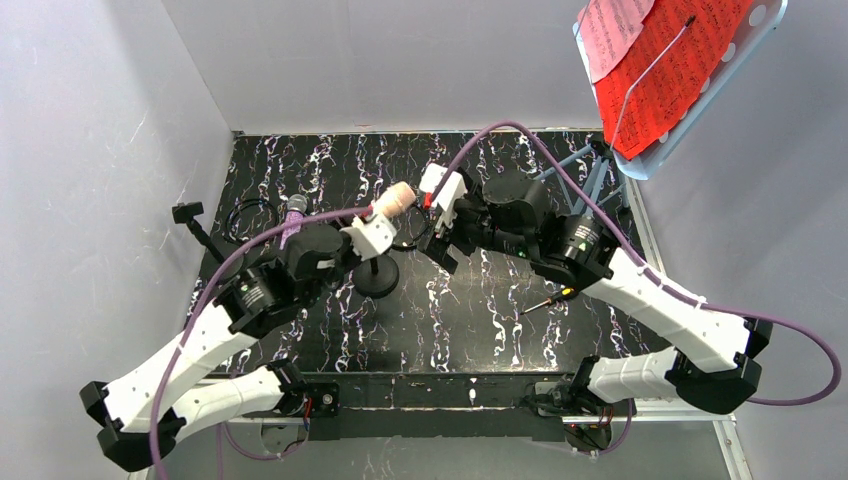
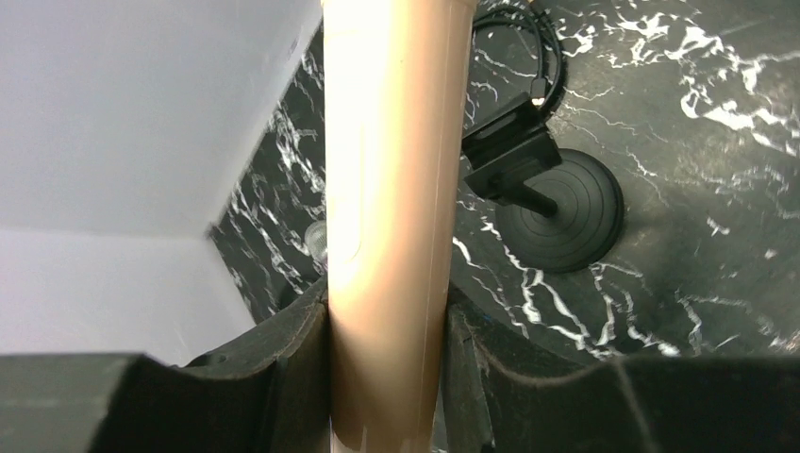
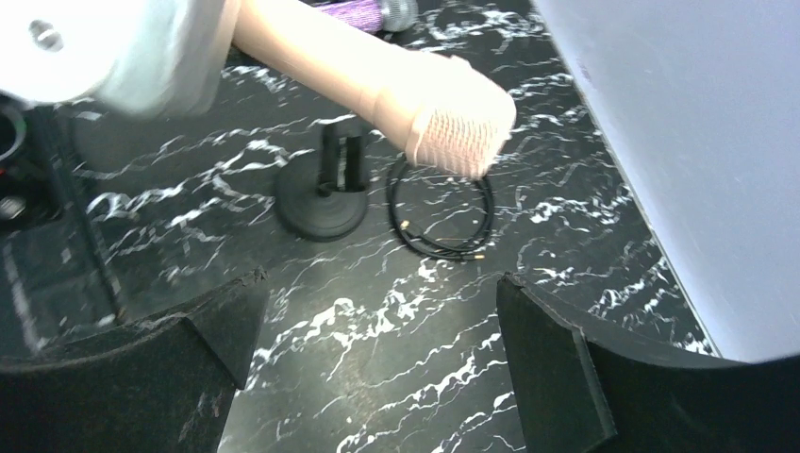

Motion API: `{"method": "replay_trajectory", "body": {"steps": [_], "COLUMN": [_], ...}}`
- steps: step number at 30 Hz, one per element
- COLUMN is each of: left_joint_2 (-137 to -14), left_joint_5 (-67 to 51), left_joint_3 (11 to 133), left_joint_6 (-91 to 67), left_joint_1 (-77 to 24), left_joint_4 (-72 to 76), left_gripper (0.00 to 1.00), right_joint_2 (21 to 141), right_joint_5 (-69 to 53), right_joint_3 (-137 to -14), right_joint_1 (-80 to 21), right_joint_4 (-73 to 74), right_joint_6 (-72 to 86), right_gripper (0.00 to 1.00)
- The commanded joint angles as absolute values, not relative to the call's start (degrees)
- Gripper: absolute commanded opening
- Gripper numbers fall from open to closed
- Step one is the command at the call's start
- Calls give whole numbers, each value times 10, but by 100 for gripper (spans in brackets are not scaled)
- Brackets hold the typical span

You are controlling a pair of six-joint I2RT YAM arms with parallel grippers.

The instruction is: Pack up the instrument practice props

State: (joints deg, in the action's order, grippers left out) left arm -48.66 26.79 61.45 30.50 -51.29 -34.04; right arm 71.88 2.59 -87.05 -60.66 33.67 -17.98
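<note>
Cream microphone [image 2: 387, 189] clamped in left fingers [image 2: 288, 370] (right fingers [image 3: 566, 373] apart, seemingly close).

No readable text is showing anywhere; the red sheet-music page [image 1: 678, 75] and pink sheet-music page [image 1: 610, 30] are carrying print too fine to read.

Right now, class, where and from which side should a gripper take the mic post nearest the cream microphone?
Probably the thin stem under the clip, fingers level, from the right gripper's side: the mic post stands upright, its disc base lies flat, and the left gripper with the cream microphone hangs close by.
</note>
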Motion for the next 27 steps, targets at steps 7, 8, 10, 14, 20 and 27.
{"method": "replay_trajectory", "body": {"steps": [7,8,10,14,20,27], "left_joint_2": [-573,-581,-601,-634,-677,-736], "left_joint_5": [222,213,194,167,163,163], "left_joint_3": [669,667,664,636,586,549], "left_joint_6": [-12,-31,-60,-85,-86,-93], "left_joint_1": [-318,-306,-282,-246,-192,-159], "left_joint_4": [-356,-359,-366,-354,-309,-252], "left_gripper": [0,0,0,0,0,0], "right_joint_2": [658,656,650,635,593,549], "right_joint_5": [195,199,204,210,234,294], "right_joint_3": [-751,-745,-734,-709,-647,-559], "right_joint_1": [-606,-606,-606,-606,-606,-606], "right_joint_4": [156,151,148,134,85,35], "right_joint_6": [-131,-131,-132,-136,-138,-148], "right_gripper": [99,99,99,99,99,99]}}
